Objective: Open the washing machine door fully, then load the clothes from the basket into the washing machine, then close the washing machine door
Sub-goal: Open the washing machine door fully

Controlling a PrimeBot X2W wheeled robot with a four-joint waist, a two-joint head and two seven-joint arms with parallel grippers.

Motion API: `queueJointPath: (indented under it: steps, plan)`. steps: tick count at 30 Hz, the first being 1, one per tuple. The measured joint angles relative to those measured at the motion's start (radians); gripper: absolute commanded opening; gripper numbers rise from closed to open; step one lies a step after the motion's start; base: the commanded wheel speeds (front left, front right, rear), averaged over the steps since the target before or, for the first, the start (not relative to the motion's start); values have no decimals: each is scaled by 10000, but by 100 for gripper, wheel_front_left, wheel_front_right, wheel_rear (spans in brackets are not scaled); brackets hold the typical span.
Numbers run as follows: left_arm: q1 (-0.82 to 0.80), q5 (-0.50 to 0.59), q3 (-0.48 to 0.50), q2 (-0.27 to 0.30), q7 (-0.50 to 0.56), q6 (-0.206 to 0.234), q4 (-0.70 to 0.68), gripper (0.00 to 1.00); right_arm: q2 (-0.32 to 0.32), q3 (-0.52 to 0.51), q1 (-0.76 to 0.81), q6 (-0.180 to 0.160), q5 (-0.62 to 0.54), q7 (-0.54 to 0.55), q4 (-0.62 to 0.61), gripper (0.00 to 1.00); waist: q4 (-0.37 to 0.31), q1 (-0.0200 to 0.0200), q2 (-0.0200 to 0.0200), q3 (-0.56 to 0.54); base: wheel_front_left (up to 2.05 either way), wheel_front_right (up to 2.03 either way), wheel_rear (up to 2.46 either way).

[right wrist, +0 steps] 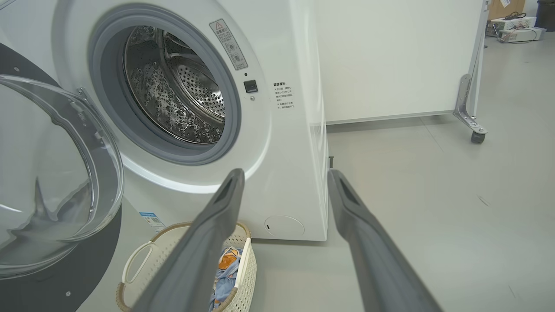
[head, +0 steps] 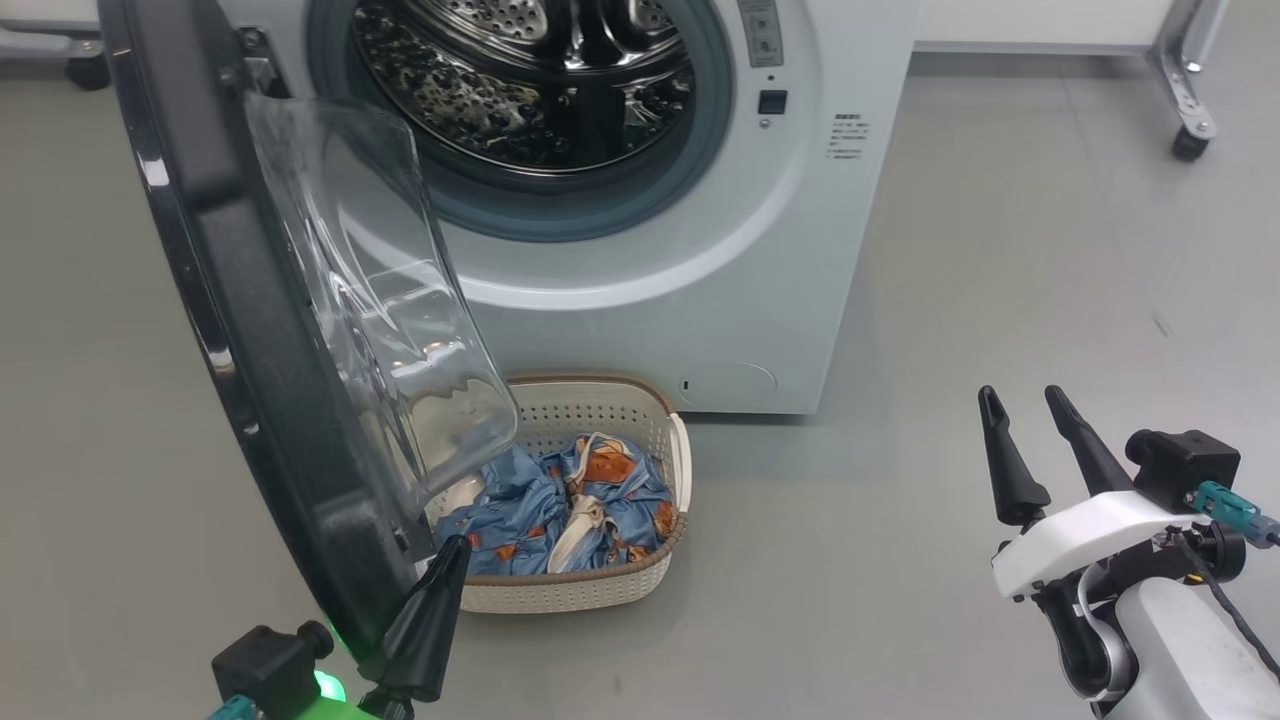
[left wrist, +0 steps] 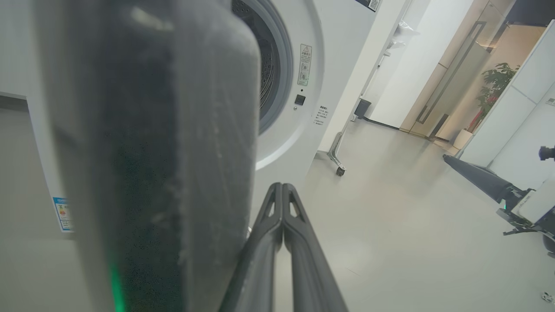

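Head view: washing machine door open wide, overhanging basket; clothes in basket, drum bare; left tool clenched empty beside door rim; right tool released. Loading, closing remain.

Bright, even indoor light; soft shadows on the floor; the near washing machine door is blurred; wrist views bend at the edges.

White washing machine, black-rimmed door, cream basket, blue orange-patched clothes

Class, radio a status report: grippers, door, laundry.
Left gripper shut beside open black-rimmed round glass door. Right gripper open, empty. Blue clothes in cream perforated basket, door partly screening it.
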Motion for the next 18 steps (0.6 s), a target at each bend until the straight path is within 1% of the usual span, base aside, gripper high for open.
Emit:
queueJointPath:
  steps: [12,18]
  plan:
    - [-23,-12,276,50,-92,2,251,0,169,-46,34,4,-81,0,35,100,878,0,-1,-115,0,0,0]
    - [-81,-12,729,263,-173,159,351,0,259,-54,34,40,-88,0,44,100,1200,0,0,-89,0,0,0]
